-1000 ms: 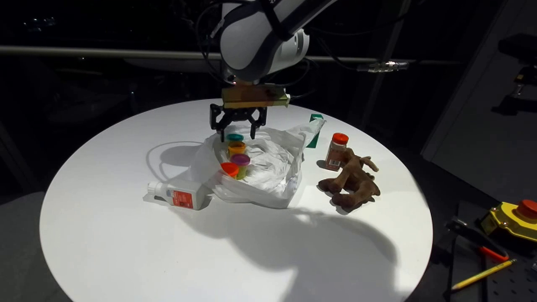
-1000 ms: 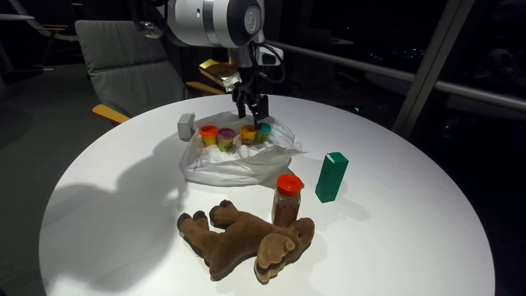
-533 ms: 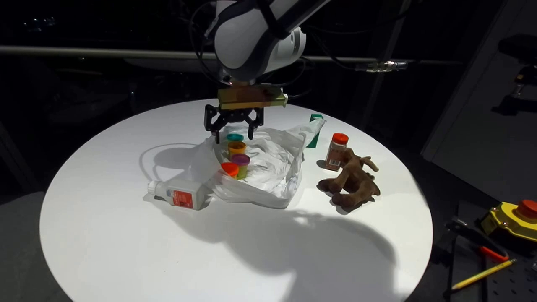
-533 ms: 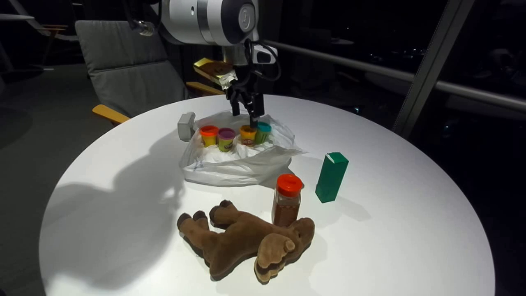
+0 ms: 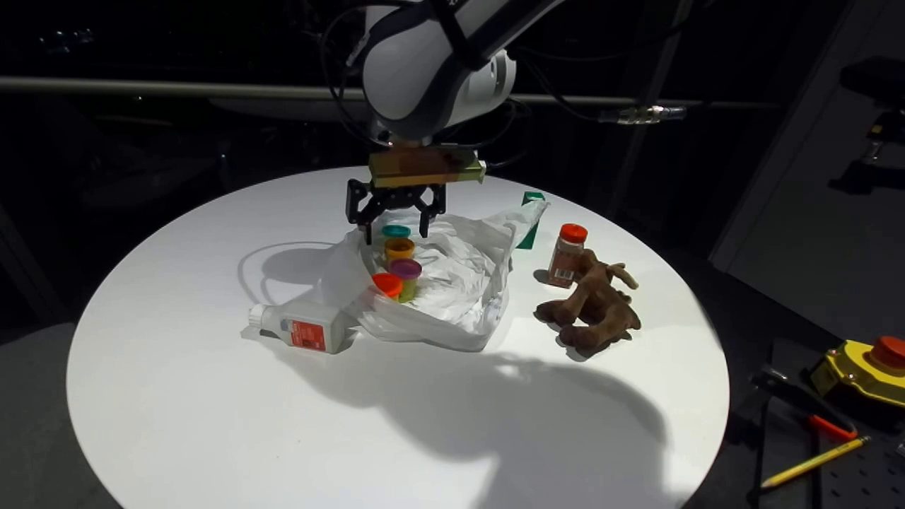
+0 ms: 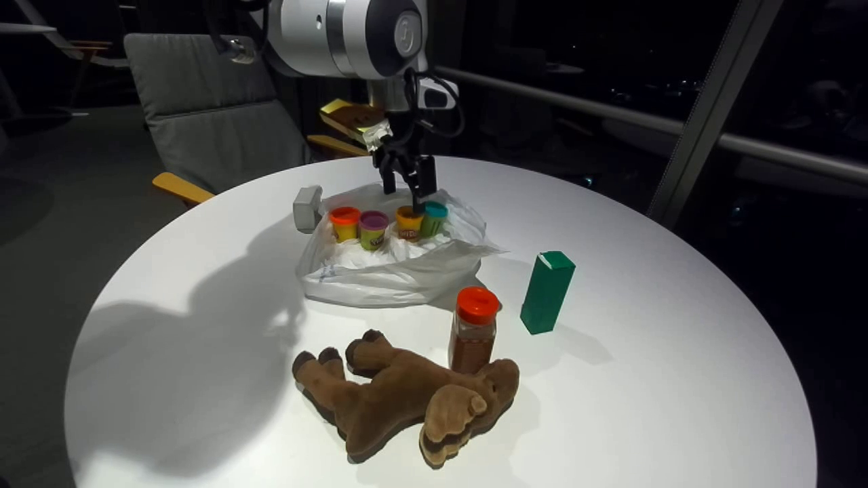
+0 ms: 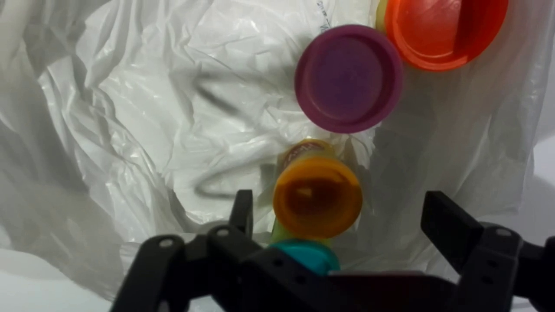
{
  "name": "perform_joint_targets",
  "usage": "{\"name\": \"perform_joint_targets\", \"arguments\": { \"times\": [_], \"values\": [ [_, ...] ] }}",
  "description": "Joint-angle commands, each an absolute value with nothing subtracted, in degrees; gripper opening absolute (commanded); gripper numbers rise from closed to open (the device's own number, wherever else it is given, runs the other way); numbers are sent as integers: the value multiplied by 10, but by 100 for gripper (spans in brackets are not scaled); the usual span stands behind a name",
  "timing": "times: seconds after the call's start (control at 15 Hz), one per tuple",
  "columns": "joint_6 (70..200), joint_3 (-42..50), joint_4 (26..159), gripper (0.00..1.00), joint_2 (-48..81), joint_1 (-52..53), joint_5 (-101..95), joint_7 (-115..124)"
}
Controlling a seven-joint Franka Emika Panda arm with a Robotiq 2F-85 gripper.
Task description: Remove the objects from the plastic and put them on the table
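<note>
Several small cups stand in the wrinkled plastic (image 5: 452,276), which lies spread on the white table (image 5: 283,424). Of these, the orange cup (image 7: 318,195) is nearest the middle of the wrist view, with a teal-lidded cup (image 7: 305,253) partly hidden behind my gripper there. Beyond it are a purple-lidded cup (image 7: 349,78) and a red-orange-lidded cup (image 7: 442,34). My gripper (image 7: 338,197) is open, hovering above the orange and teal cups, nothing held between its fingers. Outside the plastic, the brown plush animal (image 6: 400,393) lies on its side beside the upright red-capped bottle (image 6: 475,325).
A white bottle with a red label (image 5: 304,329) lies on its side against the bag's edge. On the opposite side of the bag stands a tall green box (image 6: 548,291). The bag's raised folds (image 5: 520,219) stick up near that box.
In both exterior views my gripper has shifted a little to the left, then dipped very slightly. Its jaws stand a touch wider than a second ago. The cups and bag look unmoved.
</note>
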State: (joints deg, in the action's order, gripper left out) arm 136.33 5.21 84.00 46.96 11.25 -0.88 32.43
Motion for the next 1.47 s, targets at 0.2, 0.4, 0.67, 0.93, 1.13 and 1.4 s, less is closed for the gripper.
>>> {"name": "perform_joint_targets", "arguments": {
  "times": [0.2,0.4,0.67,0.93,1.13,1.4],
  "values": [
    [1382,62,853,100,468,122,-10,339],
    [1392,68,847,100,476,125,-12,352],
    [1397,72,836,100,491,123,-8,365],
    [1402,72,838,68,493,122,-6,374],
    [1403,70,840,42,490,122,-5,378],
    [1402,73,852,28,480,127,-5,398]
  ]
}}
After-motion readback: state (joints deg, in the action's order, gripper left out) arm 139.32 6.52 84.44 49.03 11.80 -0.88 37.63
